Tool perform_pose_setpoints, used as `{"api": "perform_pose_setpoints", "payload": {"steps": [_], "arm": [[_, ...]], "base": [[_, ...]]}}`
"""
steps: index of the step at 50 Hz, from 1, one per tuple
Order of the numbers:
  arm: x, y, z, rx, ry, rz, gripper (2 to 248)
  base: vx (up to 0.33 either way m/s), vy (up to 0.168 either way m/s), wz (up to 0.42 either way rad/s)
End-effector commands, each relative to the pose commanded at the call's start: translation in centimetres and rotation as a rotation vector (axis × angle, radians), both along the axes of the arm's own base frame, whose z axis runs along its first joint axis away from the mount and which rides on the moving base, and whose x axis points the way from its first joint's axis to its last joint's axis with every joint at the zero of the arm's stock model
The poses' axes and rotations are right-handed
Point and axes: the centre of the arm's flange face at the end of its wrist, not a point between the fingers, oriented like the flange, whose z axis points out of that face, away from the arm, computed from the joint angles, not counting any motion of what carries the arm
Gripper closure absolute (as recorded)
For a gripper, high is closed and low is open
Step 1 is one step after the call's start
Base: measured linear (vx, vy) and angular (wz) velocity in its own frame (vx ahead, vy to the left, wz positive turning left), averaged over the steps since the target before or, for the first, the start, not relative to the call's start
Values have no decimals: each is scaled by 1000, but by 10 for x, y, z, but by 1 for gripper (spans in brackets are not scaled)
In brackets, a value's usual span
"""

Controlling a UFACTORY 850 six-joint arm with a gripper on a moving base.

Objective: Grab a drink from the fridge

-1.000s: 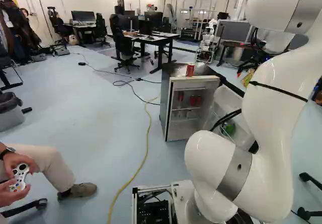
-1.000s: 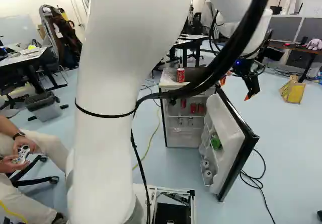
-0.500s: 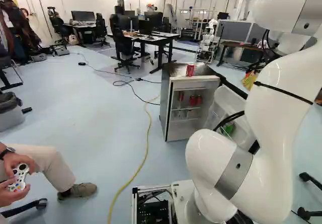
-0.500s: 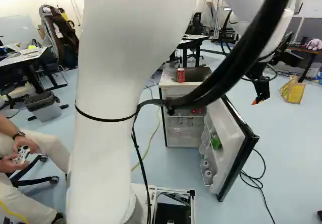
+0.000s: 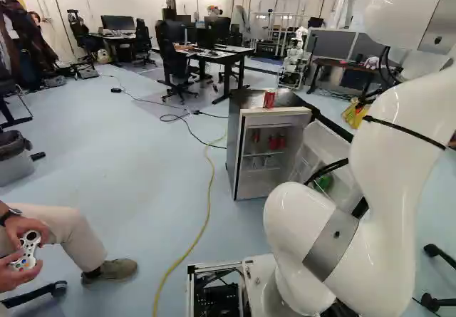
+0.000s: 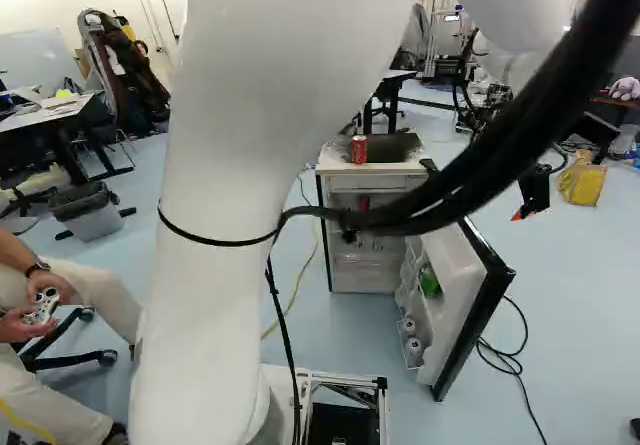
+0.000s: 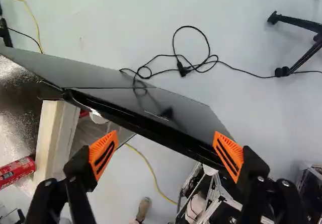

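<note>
- Clearly, the black gripper (image 6: 534,195) is spread wide, its two orange pads (image 7: 103,155) standing well apart; from where I stand it hangs right of the open fridge door (image 6: 462,295).
- Ahead of those fingers, in the wrist view, the door's dark top edge cuts across at a slant; how much air lies between, I can't tell.
- Behind the gripper, the white arm (image 6: 225,205) rises on the near side and reaches forward, thick black hoses (image 6: 455,190) running along it.
- Over on the fridge (image 5: 240,153), one red can (image 6: 359,149) stands upright on top, toward the left.
- Inside, more drinks: red cans (image 5: 273,142) on a shelf, partly hidden behind the hoses in the right base view.
- On the door's inner side sits a green can (image 6: 429,282), and lower down, nearer me, a couple of pale-topped containers (image 6: 413,346) in the rack.
- Right of the door, a black cord (image 7: 188,68) lies looped on the floor; left of the fridge runs a yellow cable (image 5: 209,210).
- Farther off to the right, a yellow bag (image 6: 582,182) stands on the floor.
</note>
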Motion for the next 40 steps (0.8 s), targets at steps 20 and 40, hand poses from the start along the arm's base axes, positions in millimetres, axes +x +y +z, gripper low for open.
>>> {"api": "perform_pose_setpoints", "payload": {"steps": [20, 40], "arm": [[5, -8, -29, 36, 24, 0, 3], [10, -15, -59, 74, 43, -5, 3]], "base": [[0, 0, 0], [0, 0, 0]]}}
